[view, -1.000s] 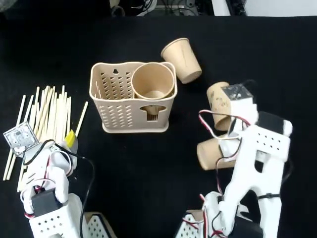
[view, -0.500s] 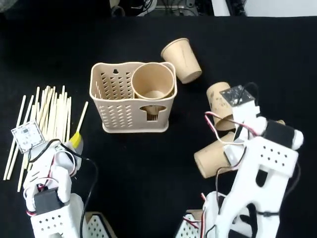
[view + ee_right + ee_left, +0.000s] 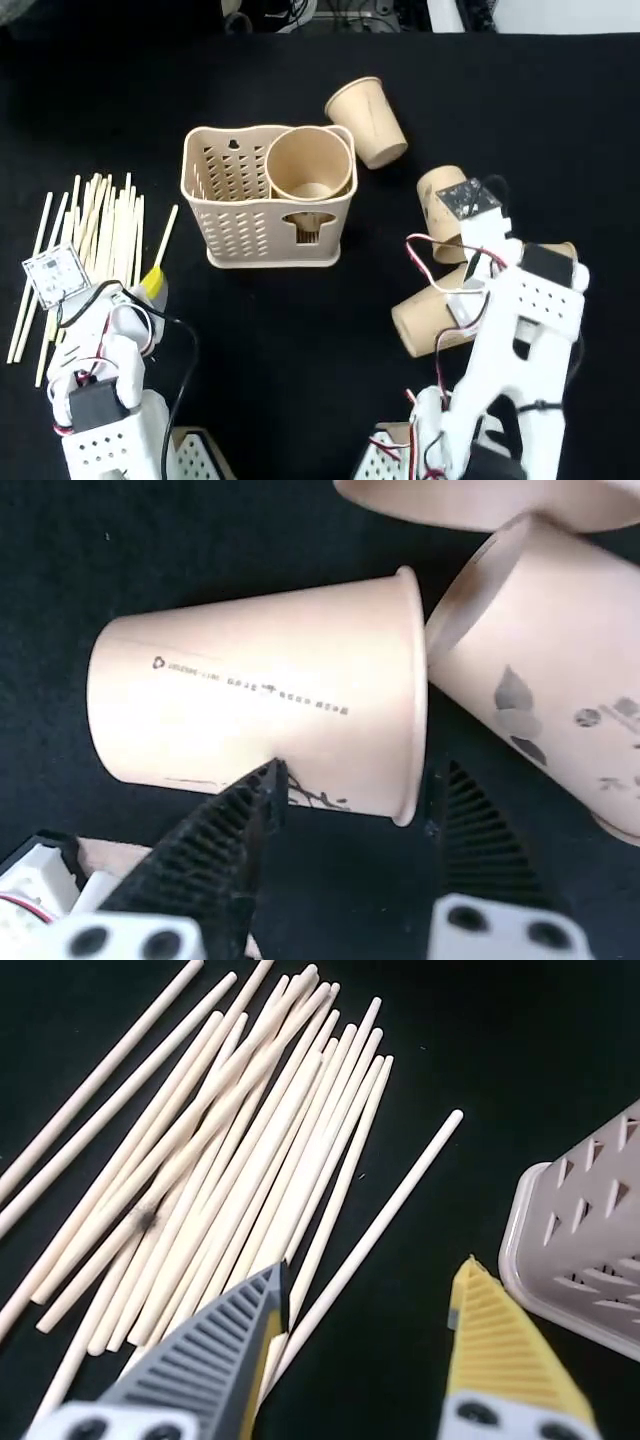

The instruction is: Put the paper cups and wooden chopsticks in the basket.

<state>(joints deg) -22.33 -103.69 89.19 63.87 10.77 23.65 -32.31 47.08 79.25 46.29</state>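
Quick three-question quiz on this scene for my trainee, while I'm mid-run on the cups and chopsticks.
1. True or false: a paper cup stands upright inside the basket.
2. The left gripper hangs over: A) the wooden chopsticks; B) the basket; C) the paper cup.
3. Fill in: the right gripper, at a lying cup, has its jaws ____.
Key: 1 true; 2 A; 3 open.

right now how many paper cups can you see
5 cups. One stands in the basket, one lies beyond it. Three lie by the right arm: one nearest the arms' bases, one farther out, one mostly hidden under the arm. More may be hidden.
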